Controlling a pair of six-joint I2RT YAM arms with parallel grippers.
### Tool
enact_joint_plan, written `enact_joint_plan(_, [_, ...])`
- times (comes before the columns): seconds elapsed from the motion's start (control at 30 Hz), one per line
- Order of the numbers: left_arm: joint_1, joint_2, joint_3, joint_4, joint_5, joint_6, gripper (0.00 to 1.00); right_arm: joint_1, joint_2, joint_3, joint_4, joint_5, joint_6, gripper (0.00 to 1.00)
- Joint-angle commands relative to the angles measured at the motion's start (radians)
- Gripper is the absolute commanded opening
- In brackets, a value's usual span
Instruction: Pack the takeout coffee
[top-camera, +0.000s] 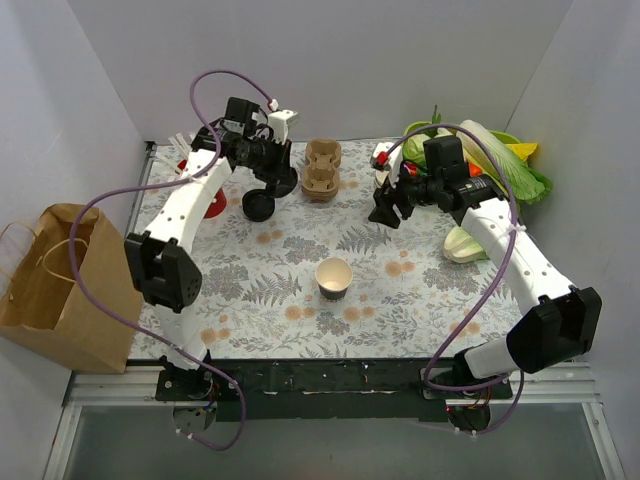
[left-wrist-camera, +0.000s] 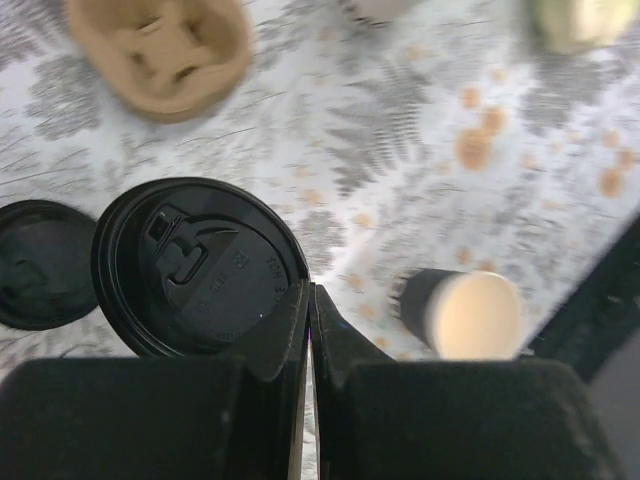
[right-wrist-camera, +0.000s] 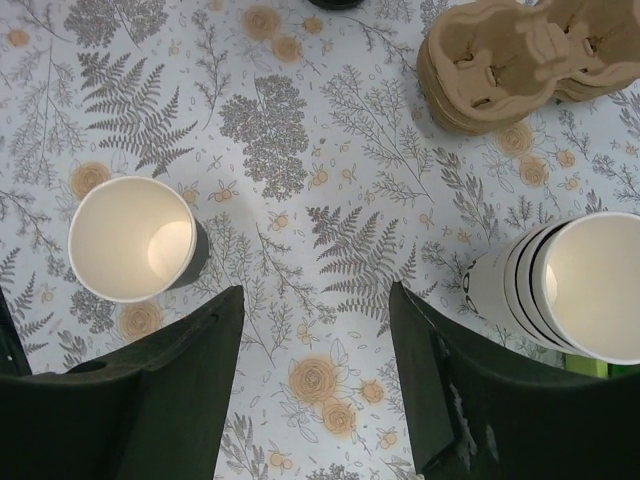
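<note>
Now, lidding is the step in hand. The left gripper (left-wrist-camera: 310, 300) has its jaws pinched right together on the rim of a round black plastic lid (left-wrist-camera: 200, 265), underside up to the wrist camera, out at the back of the table. A second black lid (left-wrist-camera: 40, 265) lies just beside it on the cloth.

And the target? The small black paper cup (top-camera: 334, 277) stands upright and uncovered in the middle of the table, well apart from that lid. The tan moulded-pulp two-cup carrier (top-camera: 322, 168) waits behind it, both wells vacant.

The right gripper (right-wrist-camera: 315, 290) hangs over the cloth with jaws spread wide, nothing between them, the cup off to one side and a nested stack of white cups (right-wrist-camera: 590, 285) to the other.

My read: next, the lid has to travel over the cup, come level, rim to rim, and be pressed down. A tilt there could tip the light cup, so the free arm may need to steady it.

Underfoot, a pale fern-and-flower tablecloth (top-camera: 260, 290); plain white walls (top-camera: 330, 60) box it in, a brown paper bag with handles (top-camera: 60, 290) at left, green vegetables (top-camera: 510, 165) in the far right corner.
</note>
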Motion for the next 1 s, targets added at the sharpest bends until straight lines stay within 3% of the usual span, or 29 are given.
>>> enact_joint_plan(0.0, [-0.003,-0.157,-0.071,0.025,0.313,-0.038,0.00,-0.051,-0.016,0.013,0.088,-0.141,0.154,0.67])
enact_joint_plan(0.2, [-0.038,-0.249,-0.172,0.017,0.537,-0.028,0.00,-0.058,-0.095,-0.073,0.201,-0.190,0.283,0.68])
enact_joint_plan(0.4, [-0.046,-0.378,-0.400,0.210,0.677,-0.055,0.00,-0.058,-0.160,-0.041,0.034,-0.199,0.189,0.71])
enact_joint_plan(0.53, [-0.103,-0.453,-0.581,0.467,0.774,-0.228,0.00,-0.058,-0.212,-0.062,-0.030,-0.190,0.166,0.74])
enact_joint_plan(0.57, [-0.107,-0.470,-0.630,0.598,0.789,-0.345,0.00,-0.058,-0.242,-0.096,-0.033,-0.190,0.163,0.74])
enact_joint_plan(0.67, [-0.114,-0.514,-0.764,0.789,0.835,-0.522,0.00,-0.058,-0.276,-0.110,-0.072,-0.210,0.146,0.75])
enact_joint_plan(0.97, [-0.133,-0.505,-0.928,1.116,0.855,-0.791,0.00,-0.058,-0.277,-0.222,-0.167,-0.268,0.063,0.74])
